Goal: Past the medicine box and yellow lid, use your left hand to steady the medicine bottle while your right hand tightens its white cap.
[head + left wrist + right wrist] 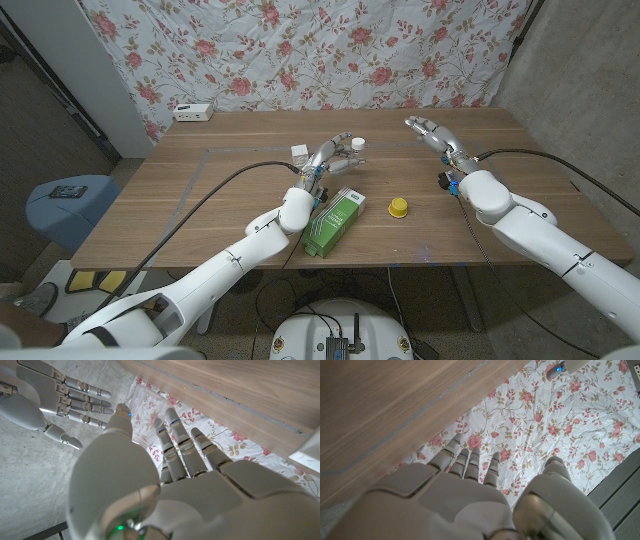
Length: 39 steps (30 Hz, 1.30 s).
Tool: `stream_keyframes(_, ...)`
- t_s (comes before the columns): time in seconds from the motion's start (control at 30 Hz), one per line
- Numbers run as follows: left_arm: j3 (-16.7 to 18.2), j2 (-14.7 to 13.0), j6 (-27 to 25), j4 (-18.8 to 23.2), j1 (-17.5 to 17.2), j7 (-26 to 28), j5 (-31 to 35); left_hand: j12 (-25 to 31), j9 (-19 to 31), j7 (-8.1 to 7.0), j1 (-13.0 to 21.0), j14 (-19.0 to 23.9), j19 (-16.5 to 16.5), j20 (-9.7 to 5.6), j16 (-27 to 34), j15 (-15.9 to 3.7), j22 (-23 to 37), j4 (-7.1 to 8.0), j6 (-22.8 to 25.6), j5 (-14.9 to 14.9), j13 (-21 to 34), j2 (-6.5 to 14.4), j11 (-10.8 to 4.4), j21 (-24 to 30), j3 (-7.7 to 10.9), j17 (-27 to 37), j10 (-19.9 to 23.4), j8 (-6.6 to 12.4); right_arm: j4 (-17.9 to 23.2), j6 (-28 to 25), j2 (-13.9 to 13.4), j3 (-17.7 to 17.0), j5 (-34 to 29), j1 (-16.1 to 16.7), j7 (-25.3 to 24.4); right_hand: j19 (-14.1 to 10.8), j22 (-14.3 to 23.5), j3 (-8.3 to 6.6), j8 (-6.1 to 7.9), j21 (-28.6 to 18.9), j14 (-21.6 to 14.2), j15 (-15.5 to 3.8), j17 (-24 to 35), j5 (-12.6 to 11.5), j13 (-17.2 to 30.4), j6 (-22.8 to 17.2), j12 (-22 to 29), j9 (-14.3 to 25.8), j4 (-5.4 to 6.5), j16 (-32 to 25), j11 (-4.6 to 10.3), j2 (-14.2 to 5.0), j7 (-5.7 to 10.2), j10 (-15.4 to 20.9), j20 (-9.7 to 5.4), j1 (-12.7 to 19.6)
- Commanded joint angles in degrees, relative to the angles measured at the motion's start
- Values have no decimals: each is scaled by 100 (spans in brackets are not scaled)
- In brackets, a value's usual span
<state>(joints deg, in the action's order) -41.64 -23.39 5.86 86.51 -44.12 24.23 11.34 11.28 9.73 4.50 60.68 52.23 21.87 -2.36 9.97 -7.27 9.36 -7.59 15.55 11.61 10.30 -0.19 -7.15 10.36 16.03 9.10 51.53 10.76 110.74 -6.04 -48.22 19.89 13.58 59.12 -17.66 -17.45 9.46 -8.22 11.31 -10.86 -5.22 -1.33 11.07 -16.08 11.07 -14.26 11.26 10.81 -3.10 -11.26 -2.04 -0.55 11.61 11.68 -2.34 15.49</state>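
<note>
The medicine bottle [356, 147], small with a white cap, is held up in the air past the middle of the wooden table [200, 190]. My left hand [334, 157] holds it from its left. In the left wrist view the left hand [165, 485] has straight, spread fingers with the clear bottle between them and the thumb. My right hand [432, 131] hovers open to the bottle's right, apart from it, and its spread fingers [75, 397] hold nothing. The green medicine box [333, 220] and yellow lid [398, 207] lie nearer me.
A small white block [299, 152] sits just left of my left hand. A white power strip [193, 111] lies at the table's far left corner. Black cables [225, 185] run across the table to both wrists. A floral cloth [300, 50] hangs behind, and a blue stool [68, 200] stands left of the table.
</note>
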Motion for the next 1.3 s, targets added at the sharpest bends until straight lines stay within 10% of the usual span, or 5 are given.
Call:
stream_keyframes(0.03,-99,85,224,-266,171,-111,14,10,24,-1,27,71,-19,-617,-9,-408,15,-1,49,-17,26,55,-205,5,28,-1,255,12,559,-768,-386,-6,-463,-83,241,-68,27,31,2,-8,-33,32,11,78,11,15,18,23,-157,-17,44,81,-652,-2,-11,130)
stream_keyframes(0.17,-118,131,333,-404,251,-133,10,13,24,-13,27,70,-22,-622,-13,-414,15,-5,52,-18,27,52,-201,8,35,-2,276,9,695,-884,-512,-7,-568,-138,347,-53,27,52,28,-6,5,50,15,106,11,-50,18,42,-203,-8,43,73,82,-19,53,162)
stream_keyframes(0.2,-125,146,363,-445,274,-140,8,14,24,-14,26,76,-25,-613,-12,-415,16,-3,51,-18,28,58,-195,8,39,-1,283,7,726,-916,-548,-7,-589,-155,386,-56,29,78,-11,-8,10,60,10,132,13,40,16,31,-252,-8,47,108,-623,-23,81,196)
stream_keyframes(0.3,-151,187,444,-571,355,-181,3,14,25,-36,23,81,-23,-624,-11,-414,16,-3,60,-19,28,62,-202,11,45,-1,291,9,809,-1040,-616,-8,-623,-203,477,-15,29,57,-18,7,20,73,6,142,14,64,12,28,-275,-4,47,76,-757,-34,140,243)
stream_keyframes(1.3,-338,355,993,-1253,858,-500,58,0,26,-71,-4,116,-23,-650,-17,-406,16,-12,63,-25,31,56,-213,21,90,-2,336,-8,1437,-2622,-1065,703,-1315,-1388,1641,572,30,-311,61,95,479,498,-13,356,24,-70,-54,48,-641,64,-9,-15,-759,-562,926,1087)
